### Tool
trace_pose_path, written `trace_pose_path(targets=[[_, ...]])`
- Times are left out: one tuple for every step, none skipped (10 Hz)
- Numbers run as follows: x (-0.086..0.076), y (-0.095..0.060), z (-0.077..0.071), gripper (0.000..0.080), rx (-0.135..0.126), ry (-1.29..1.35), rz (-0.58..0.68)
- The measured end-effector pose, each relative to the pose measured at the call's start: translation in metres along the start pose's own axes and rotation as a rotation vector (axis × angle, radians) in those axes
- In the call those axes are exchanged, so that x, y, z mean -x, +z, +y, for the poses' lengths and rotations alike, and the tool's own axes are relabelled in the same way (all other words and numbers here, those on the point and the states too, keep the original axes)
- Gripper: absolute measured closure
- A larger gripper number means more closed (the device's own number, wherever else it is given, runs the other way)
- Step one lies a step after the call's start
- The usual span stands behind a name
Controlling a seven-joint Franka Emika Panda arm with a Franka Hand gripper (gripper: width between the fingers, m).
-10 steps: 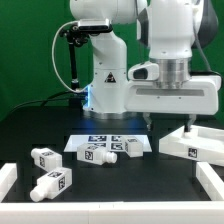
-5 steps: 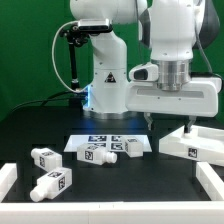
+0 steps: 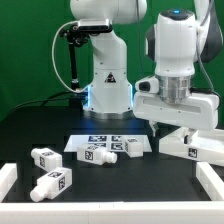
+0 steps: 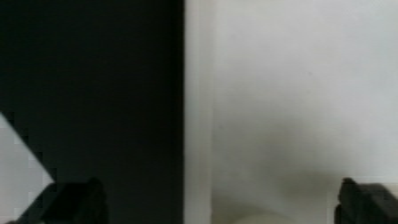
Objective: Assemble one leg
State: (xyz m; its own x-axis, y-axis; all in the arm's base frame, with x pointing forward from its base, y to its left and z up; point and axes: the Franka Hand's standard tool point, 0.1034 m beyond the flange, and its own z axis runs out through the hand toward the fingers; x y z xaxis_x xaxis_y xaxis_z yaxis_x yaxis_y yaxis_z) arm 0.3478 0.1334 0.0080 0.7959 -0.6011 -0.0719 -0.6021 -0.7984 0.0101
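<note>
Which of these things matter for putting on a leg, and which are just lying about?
For the job: gripper, open over the white panel; four loose white legs.
Lying about: marker board; white rails at the table's edges.

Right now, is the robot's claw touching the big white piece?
Cannot tell. In the exterior view the gripper sits low over the white piece, fingertips hidden; the wrist view shows neither contact nor gap.
</note>
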Motion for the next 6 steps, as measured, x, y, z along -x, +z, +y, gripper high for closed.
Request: trace_pose_path(targets=[[0.0002, 0.0007, 0.0006, 0.0150, 0.001, 0.000, 0.001], [0.0001, 0.0006, 0.0004, 0.0150, 0.000, 0.000, 0.001], [0.0001, 0.0006, 0.0004, 0.0150, 0.001, 0.000, 0.001], [0.0001, 0.0006, 0.0005, 0.0250, 0.001, -0.001, 0.001], [0.0001, 0.0006, 0.0005, 0.0385, 0.001, -0.001, 0.001], [0.0001, 0.0006, 0.0005, 0.0385, 0.001, -0.001, 0.001]])
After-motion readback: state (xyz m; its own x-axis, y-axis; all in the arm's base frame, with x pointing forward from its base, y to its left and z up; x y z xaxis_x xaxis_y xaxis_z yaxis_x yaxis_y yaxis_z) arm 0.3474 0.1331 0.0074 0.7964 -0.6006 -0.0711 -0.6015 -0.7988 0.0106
